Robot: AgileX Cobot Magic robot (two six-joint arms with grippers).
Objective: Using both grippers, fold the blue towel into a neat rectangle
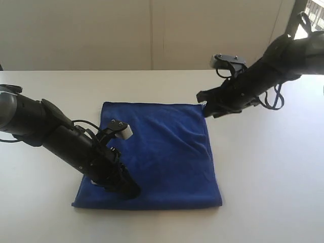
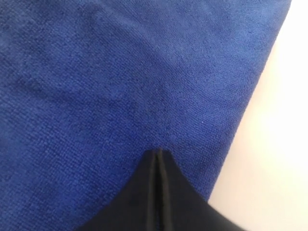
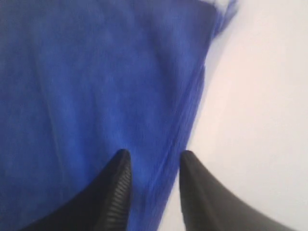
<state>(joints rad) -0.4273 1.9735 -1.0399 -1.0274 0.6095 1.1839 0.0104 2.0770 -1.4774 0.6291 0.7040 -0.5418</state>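
The blue towel (image 1: 167,152) lies flat on the white table as a roughly square, folded shape. My left gripper (image 1: 132,191) is shut, its tips pressed down on the towel's near left part, close to the front edge. In the left wrist view the closed fingers (image 2: 159,153) rest on the cloth (image 2: 120,72) with nothing between them. My right gripper (image 1: 205,109) stands at the towel's far right corner. In the right wrist view it is open (image 3: 155,154), and the towel's layered edge (image 3: 185,130) runs between the two fingers without being pinched.
White table (image 1: 263,167) surrounds the towel on all sides. A pale wall stands behind the table. Black cables hang from the right arm (image 1: 276,96) above the table's far right.
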